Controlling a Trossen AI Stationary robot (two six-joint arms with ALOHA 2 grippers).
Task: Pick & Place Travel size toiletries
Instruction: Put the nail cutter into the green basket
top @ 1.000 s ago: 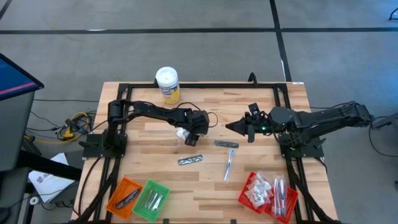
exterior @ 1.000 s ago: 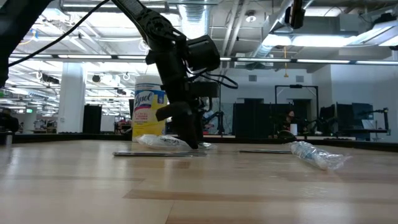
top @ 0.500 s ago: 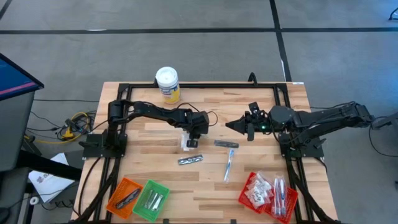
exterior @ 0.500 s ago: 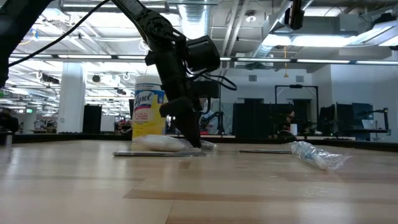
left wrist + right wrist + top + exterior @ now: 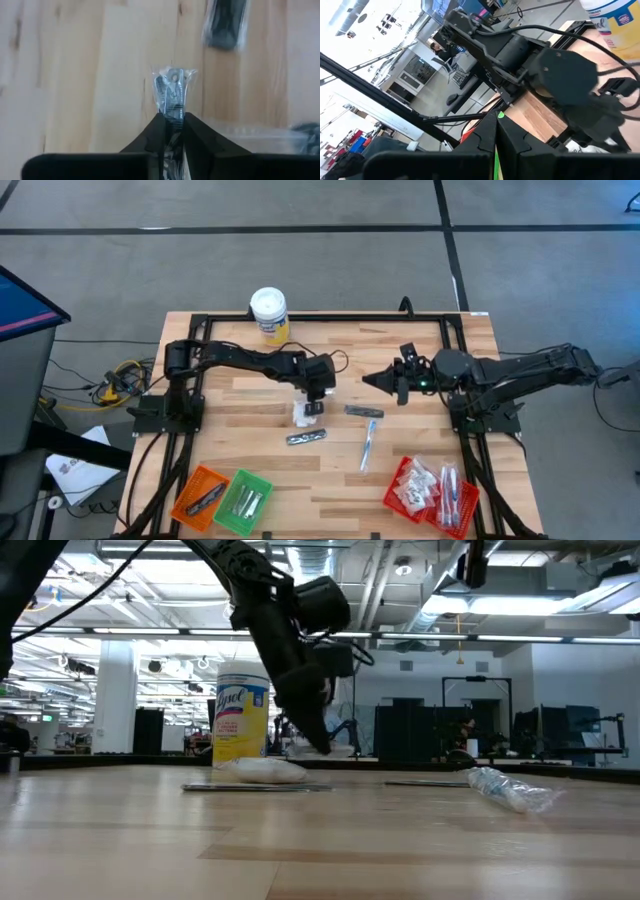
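two fingers of the left gripper [image 5: 170, 116] pinch a clear-wrapped toiletry packet [image 5: 171, 90], its long axis running straight out past the tips – just in front of the yellow canister [image 5: 269, 315], near the table's middle. the right gripper [image 5: 378, 383] waits shut, farther from the canister. only the left wrist view shows the pinch; the high view shows the green basket [image 5: 242, 501] well toward the front edge.

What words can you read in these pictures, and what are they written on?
"Lysol": on the yellow canister with the white lid, read in the low view.
Small print below that name on the canister: too small to read.
Blue label on the canister in the right wrist view: only part of it shows, too blurred to read.
Black marks on the white sachets in the red basket: too small to read.
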